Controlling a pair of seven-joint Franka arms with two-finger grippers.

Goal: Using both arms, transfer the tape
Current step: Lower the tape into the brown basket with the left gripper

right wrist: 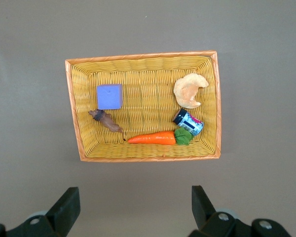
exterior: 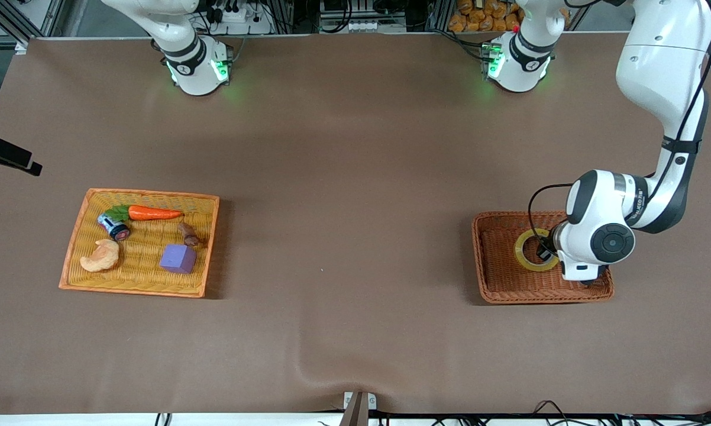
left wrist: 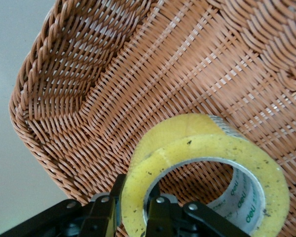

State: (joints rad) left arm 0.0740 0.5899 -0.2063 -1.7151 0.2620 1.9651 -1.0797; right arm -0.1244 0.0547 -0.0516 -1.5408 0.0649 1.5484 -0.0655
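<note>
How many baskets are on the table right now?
2: a yellow basket toward the right arm's end, holding toys, and a brown basket toward the left arm's end, holding the tape.

table (exterior: 355, 177): brown cloth | right arm's end: yellow tray (exterior: 74, 236) | left arm's end: brown basket (exterior: 497, 284)

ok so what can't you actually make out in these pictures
- Front view: the left gripper sits under its own wrist; part of the tape too.
- Left wrist view: the tape's lower rim is cut off by the edge.
- Front view: the right gripper is partly out of frame.
</note>
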